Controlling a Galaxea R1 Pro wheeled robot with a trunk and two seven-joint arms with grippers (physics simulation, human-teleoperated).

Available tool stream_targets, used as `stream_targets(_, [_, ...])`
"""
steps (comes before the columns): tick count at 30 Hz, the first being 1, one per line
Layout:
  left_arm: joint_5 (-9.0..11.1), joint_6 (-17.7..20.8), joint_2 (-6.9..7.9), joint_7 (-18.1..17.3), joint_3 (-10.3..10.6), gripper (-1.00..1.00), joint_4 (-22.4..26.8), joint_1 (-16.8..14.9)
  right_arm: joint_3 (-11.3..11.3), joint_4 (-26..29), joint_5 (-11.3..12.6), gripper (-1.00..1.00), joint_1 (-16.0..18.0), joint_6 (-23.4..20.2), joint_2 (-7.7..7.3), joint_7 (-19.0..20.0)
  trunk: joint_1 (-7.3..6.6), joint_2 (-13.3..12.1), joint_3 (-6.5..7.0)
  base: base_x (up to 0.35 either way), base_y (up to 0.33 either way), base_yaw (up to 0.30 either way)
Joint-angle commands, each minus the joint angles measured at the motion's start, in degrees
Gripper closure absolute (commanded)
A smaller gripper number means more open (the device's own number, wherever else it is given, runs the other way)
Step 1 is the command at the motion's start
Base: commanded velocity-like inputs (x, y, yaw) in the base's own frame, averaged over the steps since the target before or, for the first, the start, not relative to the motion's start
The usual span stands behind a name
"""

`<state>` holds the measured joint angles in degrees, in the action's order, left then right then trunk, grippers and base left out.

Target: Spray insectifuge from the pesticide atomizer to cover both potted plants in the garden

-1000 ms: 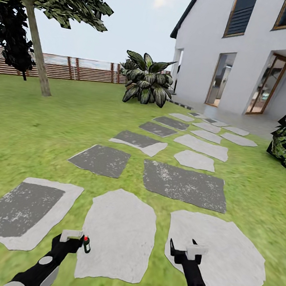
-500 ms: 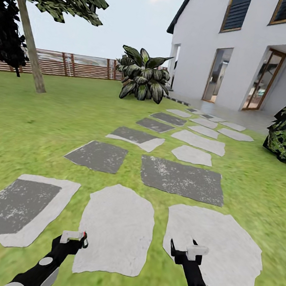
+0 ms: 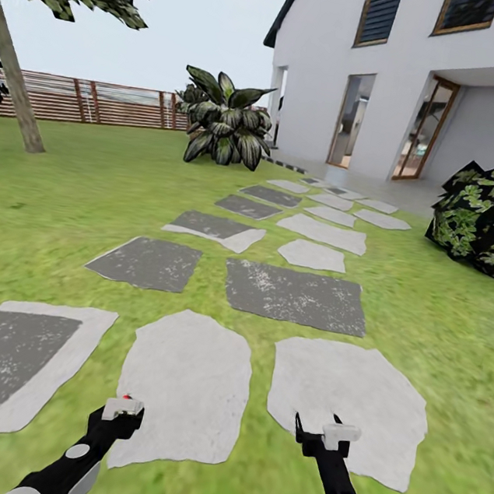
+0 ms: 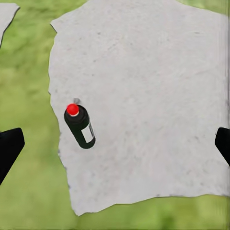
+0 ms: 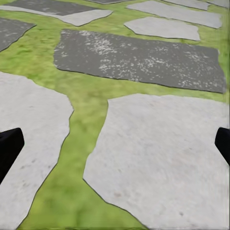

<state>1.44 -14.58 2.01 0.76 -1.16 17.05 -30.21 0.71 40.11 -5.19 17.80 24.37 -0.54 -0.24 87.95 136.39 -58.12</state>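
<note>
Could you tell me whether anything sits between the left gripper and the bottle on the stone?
Nothing visible does. In the left wrist view the pesticide atomizer stands alone on the pale stepping stone, between the open left gripper's fingertips.

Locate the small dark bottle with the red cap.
In the left wrist view, the bottle stands on a pale stepping stone, near its grass edge, below the open left gripper.

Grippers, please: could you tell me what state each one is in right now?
Left gripper: open, empty, above a small dark bottle.
Right gripper: open, empty.
</note>
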Motion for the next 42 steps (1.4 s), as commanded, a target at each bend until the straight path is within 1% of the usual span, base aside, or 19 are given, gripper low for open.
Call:
stream_targets(1, [0.1, -0.2, 0.00, 0.0, -0.1, -1.00, 0.0, 0.0, 0.1, -0.1, -0.5, -1.00, 0.0, 0.1, 0.01, 0.0, 0.21, 0.4, -0.30, 0.000, 0.000, -0.220])
stream_targets(17, [0.2, -0.8, 0.27, 0.0, -0.3, -1.00, 0.1, 0.1, 0.1, -0.2, -0.5, -1.00, 0.0, 0.1, 0.01, 0.0, 3.73, 6.9, -4.27, 0.000, 0.000, -0.219])
stream_targets(24, [0.4, -0.8, 0.41, 0.0, -0.4, -1.00, 0.2, 0.1, 0.1, -1.1, -0.6, -1.00, 0.0, 0.1, 0.04, 0.0, 3.91, 6.9, -6.34, 0.000, 0.000, -0.168])
stream_targets(31, [0.4, -0.7, 0.45, 0.1, -0.4, -1.00, 0.3, 0.0, 0.1, -1.7, -0.5, -1.00, 0.0, 0.1, 0.14, -0.1, 4.09, 7.0, -8.47, 0.000, 0.000, 0.109])
stream_targets(42, [0.5, -0.8, 0.45, 0.1, -0.5, -1.00, 0.4, 0.0, 0.1, -1.7, -0.6, -1.00, 0.0, 0.1, 0.18, -0.1, 4.37, 7.2, -11.60, 0.000, 0.000, 0.210])
